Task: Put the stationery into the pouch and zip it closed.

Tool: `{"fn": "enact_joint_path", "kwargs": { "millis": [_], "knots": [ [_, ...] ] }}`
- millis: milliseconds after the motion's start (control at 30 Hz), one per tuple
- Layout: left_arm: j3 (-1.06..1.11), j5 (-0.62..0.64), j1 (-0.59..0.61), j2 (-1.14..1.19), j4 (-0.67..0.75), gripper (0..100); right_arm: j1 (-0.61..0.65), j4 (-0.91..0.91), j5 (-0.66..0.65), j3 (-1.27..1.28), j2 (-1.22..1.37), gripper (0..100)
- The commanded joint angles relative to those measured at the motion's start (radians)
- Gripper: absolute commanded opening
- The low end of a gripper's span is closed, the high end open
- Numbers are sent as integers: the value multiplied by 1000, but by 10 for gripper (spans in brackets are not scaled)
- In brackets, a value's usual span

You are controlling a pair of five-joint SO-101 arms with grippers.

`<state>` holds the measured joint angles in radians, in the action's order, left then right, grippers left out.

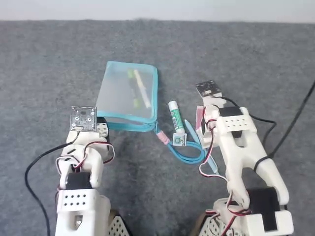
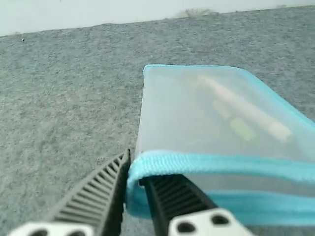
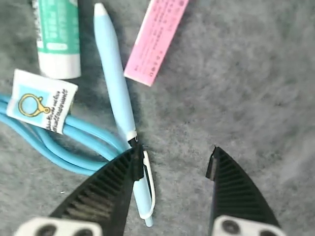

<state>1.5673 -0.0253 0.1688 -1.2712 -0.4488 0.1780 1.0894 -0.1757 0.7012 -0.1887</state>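
Beside the pouch (image 1: pixel 112 101): pen (image 3: pixel 114 83) awaiting pickup.
Left fingers (image 2: pixel 172 196) clench pouch edge; right fingers (image 3: pixel 106 189), spread, stand off-centre of pen and may snag the cord (image 3: pixel 74 132).

This looks like a robotics lab or hobby test bench, though little of the room shows: a grey felt-like mat (image 1: pixel 49 59) runs to a plain pale wall (image 1: pixel 147 9), with bare servo wires (image 1: pixel 211 145) and a black cable (image 1: pixel 290 123) trailing.

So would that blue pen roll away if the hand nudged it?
Probably a little: the pen looks round, though its clip should soon stop it. It seems light and stiff, and the fuzzy mat would likely slow it.
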Motion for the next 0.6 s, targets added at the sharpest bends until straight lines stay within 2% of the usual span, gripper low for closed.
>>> {"fn": "enact_joint_path", "kwargs": {
  "millis": [0,567],
  "knots": [
    [-22,-3,-6,-2,32,12,-10,-30,15,-6,-10,213],
    [-22,-3,-6,-2,32,12,-7,-111,11,49,-15,213]
  ]
}}
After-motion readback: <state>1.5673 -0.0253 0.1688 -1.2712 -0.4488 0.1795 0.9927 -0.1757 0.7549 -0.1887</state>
